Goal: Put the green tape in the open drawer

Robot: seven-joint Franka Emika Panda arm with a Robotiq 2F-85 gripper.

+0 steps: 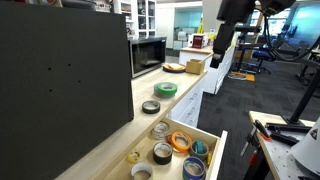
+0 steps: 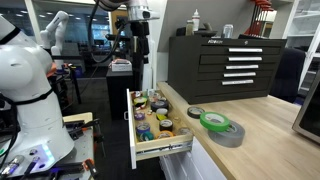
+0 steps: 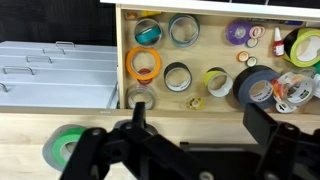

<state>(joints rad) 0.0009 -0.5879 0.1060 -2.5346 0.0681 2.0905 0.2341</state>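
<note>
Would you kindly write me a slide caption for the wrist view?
Open gripper looks down on the green tape on the counter, beside the open drawer of tape rolls.

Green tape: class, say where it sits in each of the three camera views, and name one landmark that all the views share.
Exterior view: green tape mid-frame on the counter, beyond the open drawer.
Exterior view: green tape right of centre on the counter, right of the open drawer.
Wrist view: green tape bottom left, below the open drawer.
Shared landmark: the open drawer.
</note>
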